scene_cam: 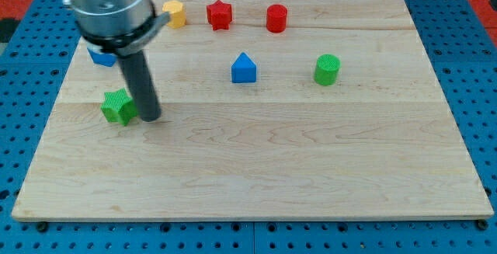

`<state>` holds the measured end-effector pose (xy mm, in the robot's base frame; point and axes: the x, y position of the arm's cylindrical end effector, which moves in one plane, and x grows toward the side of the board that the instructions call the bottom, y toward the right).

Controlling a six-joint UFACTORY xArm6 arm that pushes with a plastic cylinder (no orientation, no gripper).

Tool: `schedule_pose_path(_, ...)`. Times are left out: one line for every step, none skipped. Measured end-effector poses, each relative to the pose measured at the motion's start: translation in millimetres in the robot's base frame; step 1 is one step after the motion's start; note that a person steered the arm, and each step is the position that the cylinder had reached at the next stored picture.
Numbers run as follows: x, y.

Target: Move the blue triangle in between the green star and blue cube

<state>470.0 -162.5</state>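
The blue triangle [244, 68] sits on the wooden board [256, 168] just above the middle. The green star [117, 106] lies at the view's left. The blue cube [102, 56] is above it near the left edge, partly hidden by the arm's grey body. My tip [149, 118] rests on the board just right of the green star, touching or nearly touching it, and far left of the blue triangle.
A yellow block [175, 12], a red star [220, 15] and a red cylinder [276, 18] line the top edge. A green cylinder [327, 69] stands right of the blue triangle. Blue pegboard surrounds the board.
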Motion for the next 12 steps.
schedule_pose_path(0, -39)
schedule_pose_path(-4, -52)
schedule_pose_path(-4, -27)
schedule_pose_path(-4, 46)
schedule_pose_path(-11, 136)
schedule_pose_path(-45, 197)
schedule_pose_path(-82, 197)
schedule_pose_path(-89, 152)
schedule_pose_path(-92, 98)
schedule_pose_path(-94, 67)
schedule_pose_path(-90, 52)
schedule_pose_path(-68, 41)
